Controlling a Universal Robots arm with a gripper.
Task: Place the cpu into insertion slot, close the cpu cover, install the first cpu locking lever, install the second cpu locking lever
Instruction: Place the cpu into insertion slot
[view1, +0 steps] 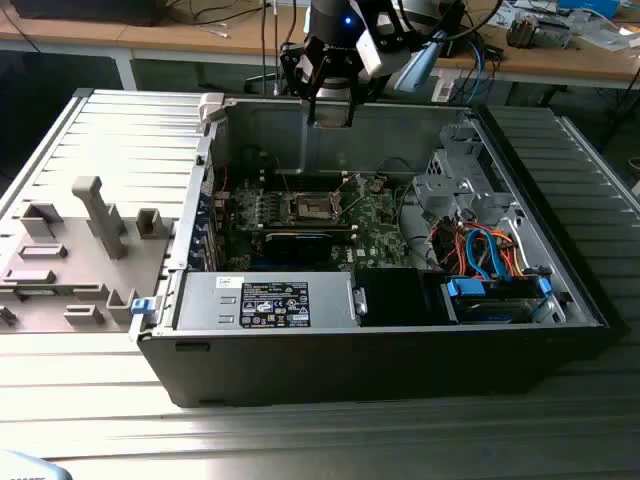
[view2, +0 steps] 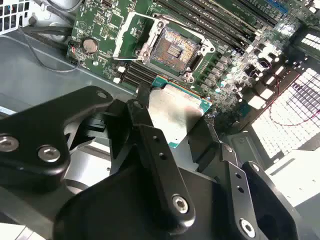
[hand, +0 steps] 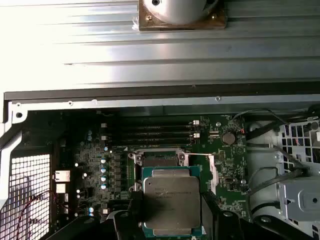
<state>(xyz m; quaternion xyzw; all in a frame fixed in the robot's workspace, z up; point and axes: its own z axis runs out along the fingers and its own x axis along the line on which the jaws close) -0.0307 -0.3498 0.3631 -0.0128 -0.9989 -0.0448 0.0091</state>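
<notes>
CPU (view2: 176, 116) is pinched by two opposite edges, jaws clenched on it, metal top toward the camera in both wrist views (hand: 171, 202). Gripper (view1: 331, 112) hangs high in the exterior view, about level with the rim of the case's (view1: 400, 345) far wall and well above the motherboard (view1: 378, 228).

Socket (view2: 175, 49) is bare, dark contact field exposed, silver rim clear on all sides (CPU is above it, not seated). In the first wrist view the CPU overlaps the socket's (hand: 160, 159) near edge. Cover (view2: 123, 35) looks swung open off one socket edge, a thin silver frame lying over the board.

Room: memory slots (hand: 150, 131) run just beside the socket's far edge. Cable bundle (view1: 478, 248) sits well apart, at the case's end on the exterior view's right. Power supply (view1: 265, 300) lines the case's near edge.
</notes>
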